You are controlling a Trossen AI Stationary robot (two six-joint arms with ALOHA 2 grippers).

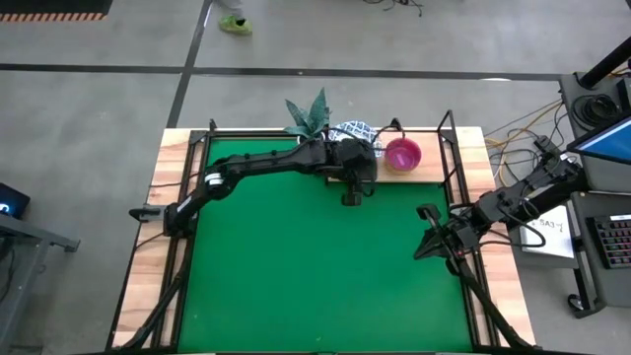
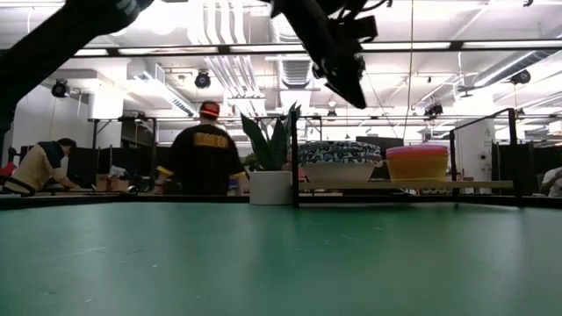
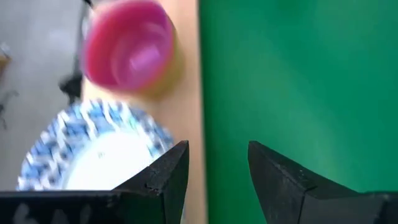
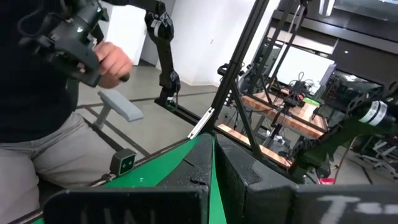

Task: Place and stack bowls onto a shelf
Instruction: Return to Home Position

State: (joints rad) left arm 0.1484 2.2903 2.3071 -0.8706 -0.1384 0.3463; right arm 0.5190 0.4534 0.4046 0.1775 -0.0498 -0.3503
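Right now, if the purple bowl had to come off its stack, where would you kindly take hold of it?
Take the purple bowl by its rim, straddling it from straight above. It sits upright, mouth up, nested in the bowl beneath, so little wall shows. The arc facing the mat looks freest, as the blue-rimmed bowls stand close beside it.

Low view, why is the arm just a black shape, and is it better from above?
Low view: bright ceiling lights behind the left gripper leave it a black silhouette; the coloured bowl stack on the shelf is lit. High view: even light, no glare on the green mat; right gripper waits at its edge.
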